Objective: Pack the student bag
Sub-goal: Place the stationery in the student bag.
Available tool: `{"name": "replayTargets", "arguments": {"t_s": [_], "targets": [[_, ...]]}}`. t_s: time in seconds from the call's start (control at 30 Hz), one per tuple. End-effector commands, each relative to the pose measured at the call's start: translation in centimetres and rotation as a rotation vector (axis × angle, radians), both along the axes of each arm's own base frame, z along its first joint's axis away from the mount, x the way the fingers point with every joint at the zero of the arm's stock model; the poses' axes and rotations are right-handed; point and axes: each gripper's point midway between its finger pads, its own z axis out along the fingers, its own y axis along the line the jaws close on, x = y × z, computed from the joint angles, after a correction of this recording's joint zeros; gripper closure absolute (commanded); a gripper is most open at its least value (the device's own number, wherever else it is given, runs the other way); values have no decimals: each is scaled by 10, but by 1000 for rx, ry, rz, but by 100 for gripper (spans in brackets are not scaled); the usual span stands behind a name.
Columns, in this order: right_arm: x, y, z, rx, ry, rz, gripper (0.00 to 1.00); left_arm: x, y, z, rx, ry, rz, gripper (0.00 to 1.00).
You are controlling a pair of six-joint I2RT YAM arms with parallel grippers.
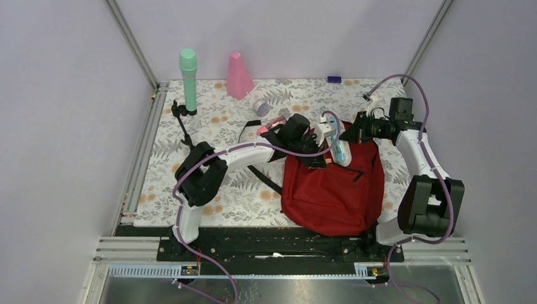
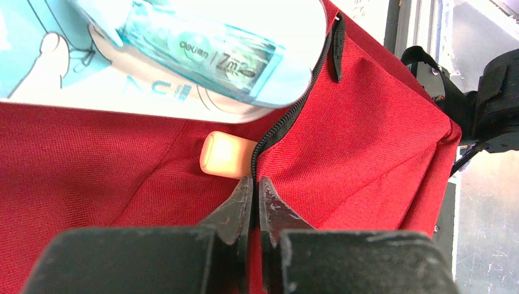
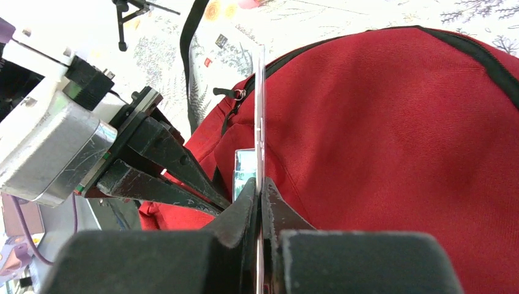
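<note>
Student bag: zipper edge in clenched left claw, card in clenched right claw (peach block in left-wrist and top views only)

Deep red student bag, black straps and zipper lines. White tablecloth with grey ferns and orange blossoms. Mint-green bottle upper left, pink cone beside. Pale blue and white blister card; small block under it peach, perhaps pale orange.

Plain pale lilac walls are enclosing the cell on three sides. Aluminium posts are standing at the back corners. The tabletop is wearing a leaf-and-flower cover. Slotted rails are running along its left and near edges. Light is falling evenly.
</note>
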Motion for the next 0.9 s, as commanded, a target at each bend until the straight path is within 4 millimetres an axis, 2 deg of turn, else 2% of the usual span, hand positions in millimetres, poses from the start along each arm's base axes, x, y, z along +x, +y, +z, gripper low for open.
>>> {"name": "replayTargets", "arguments": {"t_s": [0.0, 0.2, 0.33, 0.53, 0.63, 0.8, 0.87], "targets": [[-3, 11, 9, 69, -46, 91, 100, 7, -5, 46, -83, -102, 1, 100], [-15, 21, -1, 96, 50, 160, 100, 10, -3, 59, -92, -145, 12, 100], [-18, 26, -18, 45, 103, 187, 100, 9, -1, 71, -108, -171, 11, 100], [-19, 29, -18, 42, 104, 184, 100, 12, 2, 74, -94, -192, 23, 100], [-33, 39, -6, 123, 121, 249, 100, 20, 3, 74, -82, -211, 57, 100], [-61, 50, -18, 99, 327, 392, 100, 27, 4, 81, -73, -257, 69, 100], [-71, 53, -29, 60, 391, 425, 100, 30, 5, 82, -69, -270, 78, 100]]}}
